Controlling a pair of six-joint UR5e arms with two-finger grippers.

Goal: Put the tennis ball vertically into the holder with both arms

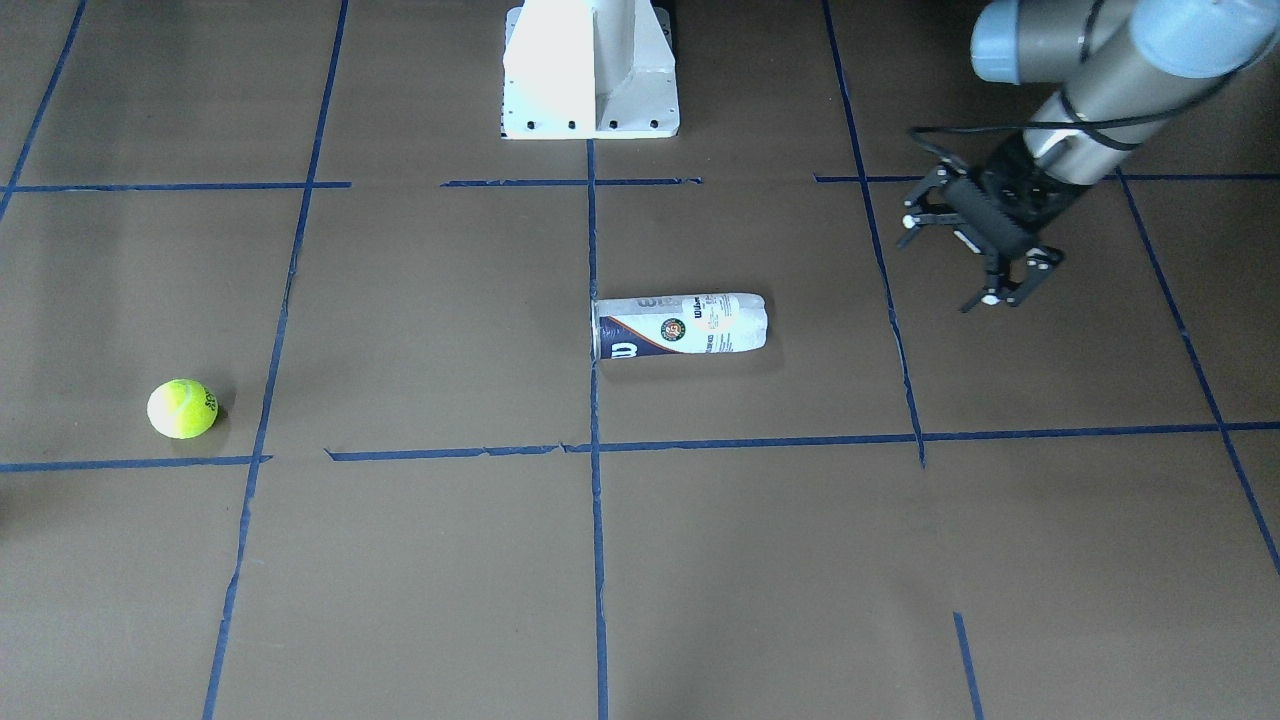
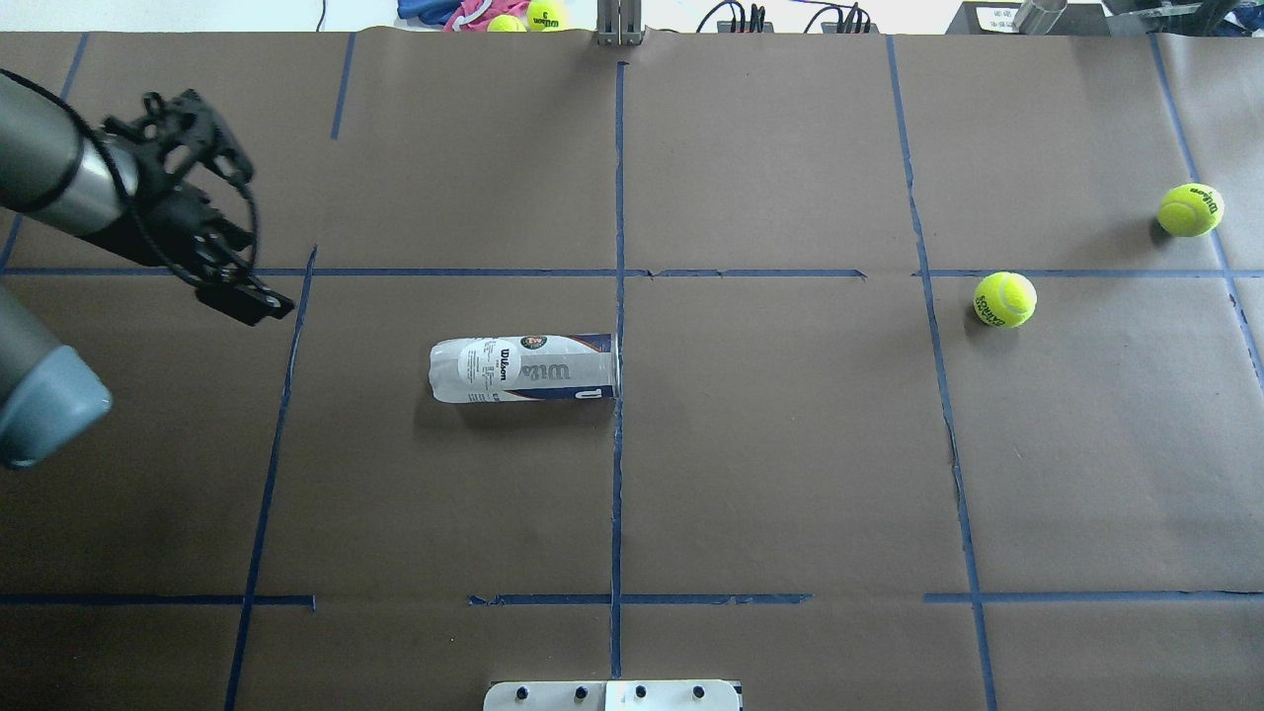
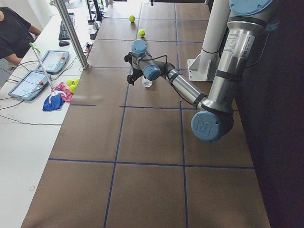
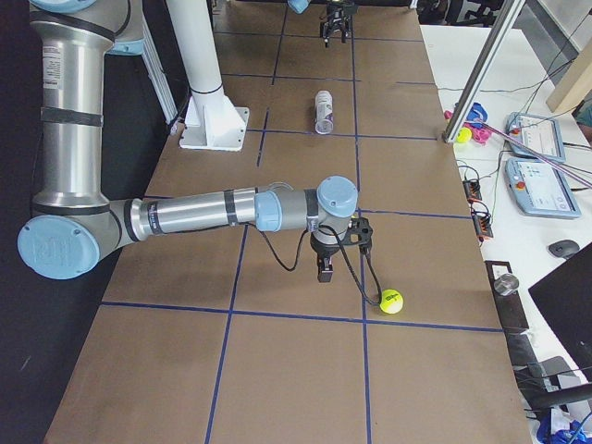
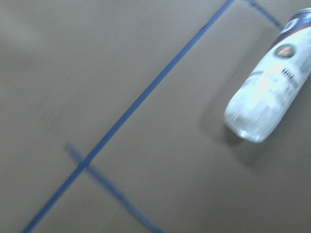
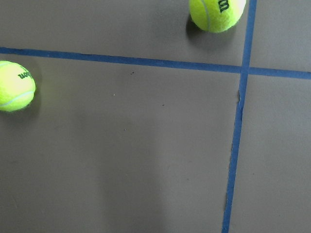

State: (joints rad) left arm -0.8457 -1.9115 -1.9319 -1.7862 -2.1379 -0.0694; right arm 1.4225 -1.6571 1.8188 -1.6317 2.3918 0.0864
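The holder [image 2: 523, 367], a clear can with a white and navy Wilson label, lies on its side at the table's middle. Its open mouth points toward the robot's right. It also shows in the front view [image 1: 680, 325] and, blurred, in the left wrist view [image 5: 269, 92]. Two tennis balls [image 2: 1005, 298] [image 2: 1190, 209] lie far to the robot's right, and both show in the right wrist view [image 6: 14, 85] [image 6: 216, 14]. My left gripper [image 2: 262, 237] [image 1: 940, 268] is open and empty, in the air left of the can's closed end. My right gripper [image 4: 324, 268] hangs near a ball [image 4: 391, 301]; it is open.
The white pedestal base [image 1: 590, 70] stands at the robot's edge of the table. Blue tape lines [image 2: 618, 197] divide the brown table. More balls [image 2: 546, 13] and a metal post [image 2: 617, 25] are at the far edge. Tablets [image 3: 40, 71] lie on the side bench.
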